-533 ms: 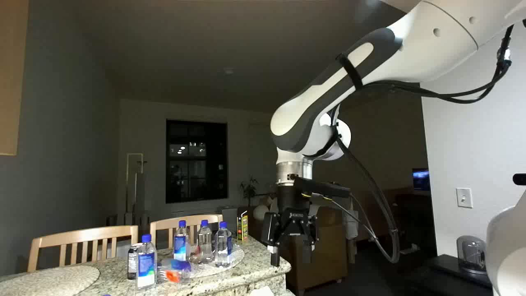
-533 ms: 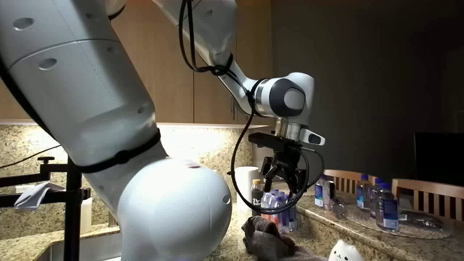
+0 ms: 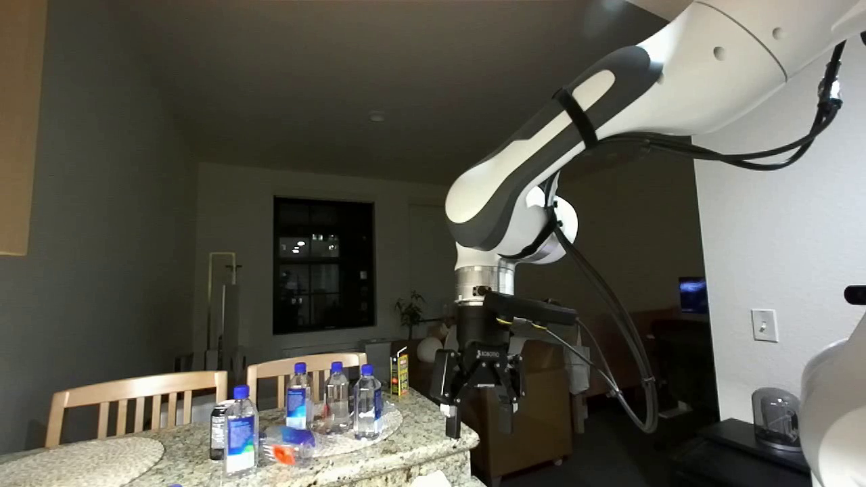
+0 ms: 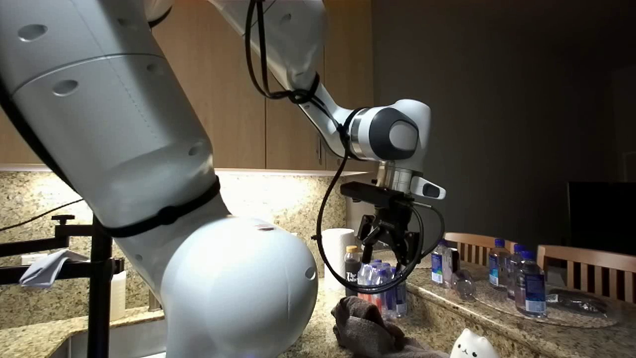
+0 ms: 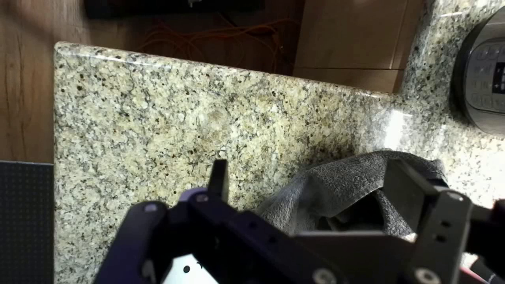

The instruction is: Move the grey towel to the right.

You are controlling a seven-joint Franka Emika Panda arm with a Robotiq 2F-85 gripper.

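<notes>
I read ROBOTIQ on my gripper and "The" on the dark bottle; line under that unclear. Blue bottle label, appliance panel: too small.

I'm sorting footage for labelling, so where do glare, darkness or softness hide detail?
Wrist view: white glare on the counter near the grey towel, and the end effector looks dark and slightly soft; in an exterior view, the backsplash is partly washed out by bright light; in an exterior view, the window is mostly black, with a few bright spots.
</notes>
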